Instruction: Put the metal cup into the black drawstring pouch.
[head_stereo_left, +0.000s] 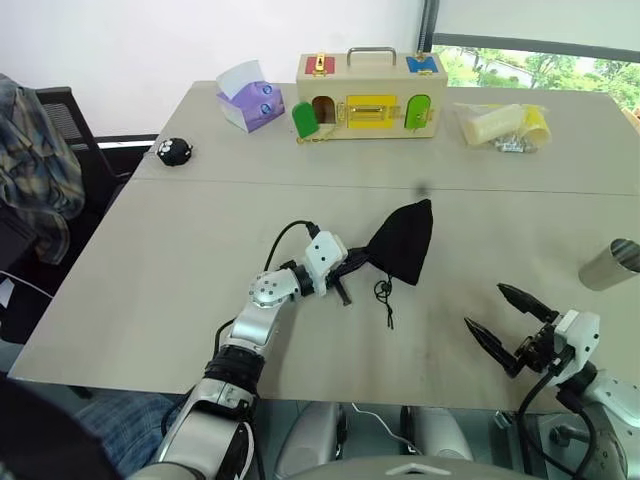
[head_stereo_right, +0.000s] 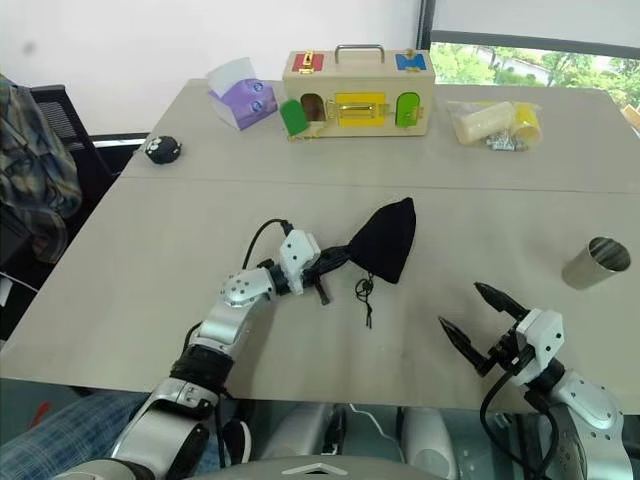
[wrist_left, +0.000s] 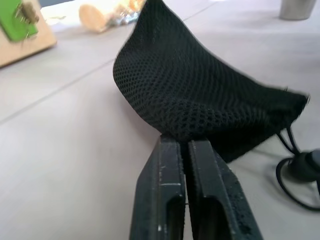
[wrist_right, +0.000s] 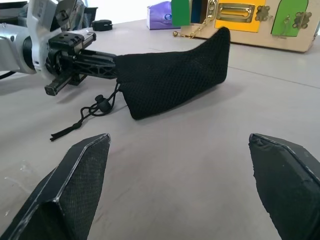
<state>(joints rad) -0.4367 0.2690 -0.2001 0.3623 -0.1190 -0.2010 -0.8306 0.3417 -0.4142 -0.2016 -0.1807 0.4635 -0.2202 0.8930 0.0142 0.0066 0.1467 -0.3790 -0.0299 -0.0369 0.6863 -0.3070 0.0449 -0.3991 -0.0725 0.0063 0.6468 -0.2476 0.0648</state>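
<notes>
Left gripper (head_stereo_left: 345, 268), fingers clamped on the black drawstring pouch (head_stereo_left: 405, 242) mid-worktop, readying it for loading; right gripper (head_stereo_left: 505, 322) fingers apart, metal cup (head_stereo_left: 610, 264) far right.

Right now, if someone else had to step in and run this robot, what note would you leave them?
Left hand: shut on the black drawstring pouch, pinching its gathered end; the pouch lies on the table.
Right hand: open, empty, near the table's front edge.
Metal cup: at the right side of the table, beyond the right hand, untouched.
Done: pouch gripped.
Left: pick up the cup with the right hand, get the pouch mouth open, put the cup inside.
</notes>
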